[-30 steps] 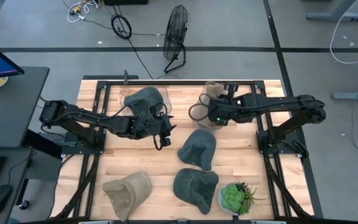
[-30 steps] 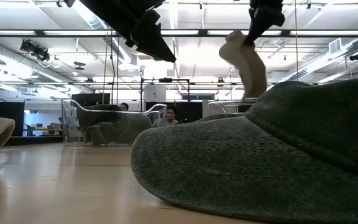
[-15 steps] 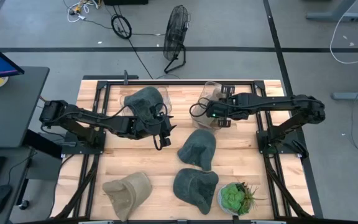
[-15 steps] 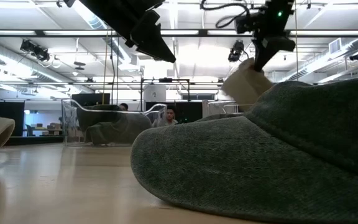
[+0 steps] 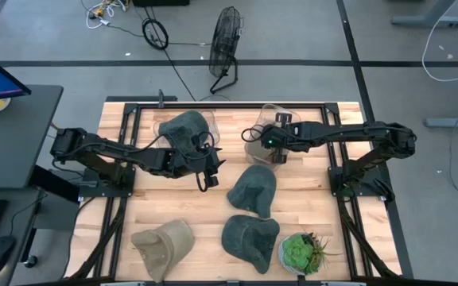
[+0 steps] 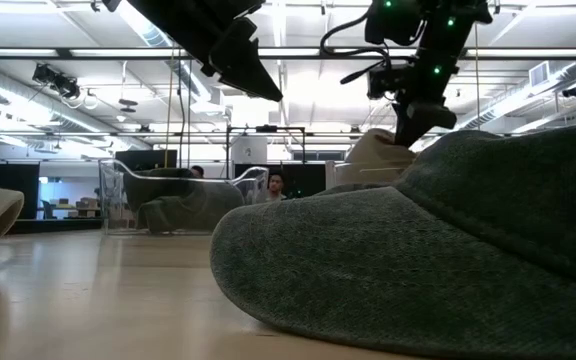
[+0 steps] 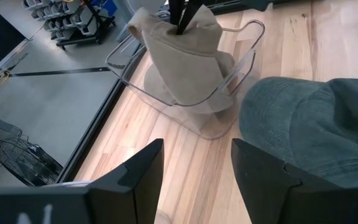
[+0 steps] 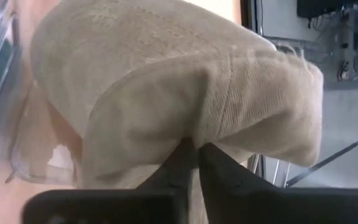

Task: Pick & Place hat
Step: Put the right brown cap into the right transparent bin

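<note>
A beige hat [image 7: 185, 59] stands inside a clear bin [image 7: 251, 43] at the table's far right, with my right gripper [image 7: 180, 18] shut on its top. The hat fills the right wrist view [image 8: 166, 74] and shows in the low view [image 6: 376, 158]. My left gripper [image 5: 211, 165] hovers open above the table's middle, between the two bins, touching nothing. A green hat [image 5: 183, 127] lies in a second clear bin at the far left. My right gripper [image 8: 196, 152] pinches a raised fold of cloth at the top of the beige hat [image 8: 191, 134] between its two fingers. The fingers come from above, pointing down. The hat hangs upright below them, and its lower part [image 7: 185, 93] sits on the floor of the clear bin.
Two green hats lie on the table, one at the middle [image 5: 253, 189] and one nearer [image 5: 250, 238]. Another beige hat [image 5: 163, 242] lies near the near left edge. A potted succulent [image 5: 299, 253] stands at the near right. A fan and cables lie on the floor beyond.
My right gripper has moved down and a little toward the table's left, still shut on the beige hat. The hat, hanging high above the bin a second ago, has come down into the clear bin.
</note>
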Controlling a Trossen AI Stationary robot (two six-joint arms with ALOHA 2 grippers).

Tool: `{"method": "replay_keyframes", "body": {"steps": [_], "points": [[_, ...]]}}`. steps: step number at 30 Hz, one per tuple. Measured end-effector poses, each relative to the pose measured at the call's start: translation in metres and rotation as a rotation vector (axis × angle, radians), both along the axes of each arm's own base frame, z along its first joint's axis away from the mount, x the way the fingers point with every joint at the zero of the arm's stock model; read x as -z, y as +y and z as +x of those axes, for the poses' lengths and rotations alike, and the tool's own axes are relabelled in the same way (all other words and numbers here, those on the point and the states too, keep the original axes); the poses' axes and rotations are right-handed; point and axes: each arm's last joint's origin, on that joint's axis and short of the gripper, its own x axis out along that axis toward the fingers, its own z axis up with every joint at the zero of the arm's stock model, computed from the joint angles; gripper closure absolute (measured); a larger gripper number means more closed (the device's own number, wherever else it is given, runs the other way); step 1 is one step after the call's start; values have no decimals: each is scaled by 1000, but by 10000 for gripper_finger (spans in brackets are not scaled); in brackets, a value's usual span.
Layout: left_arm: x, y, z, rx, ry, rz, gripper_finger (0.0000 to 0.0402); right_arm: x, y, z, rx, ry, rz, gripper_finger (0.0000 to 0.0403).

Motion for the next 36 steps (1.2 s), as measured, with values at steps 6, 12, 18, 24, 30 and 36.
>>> {"method": "replay_keyframes", "body": {"steps": [6,12,18,24,30,36], "points": [[0,0,0,0,0,-1,209,-2,1,0,7,-6,0,297],[0,0,0,-4,-4,-7,209,-27,10,4,15,-20,-12,234],[1,0,-1,-12,-1,-19,209,-47,24,7,51,-108,154,212],[1,0,-1,-12,-1,-19,209,-19,25,2,115,-93,236,213],[1,0,-1,-12,-1,-19,209,11,17,-1,145,-120,250,213],[1,0,-1,-12,-1,-19,209,18,12,-1,107,-113,173,246]]}}
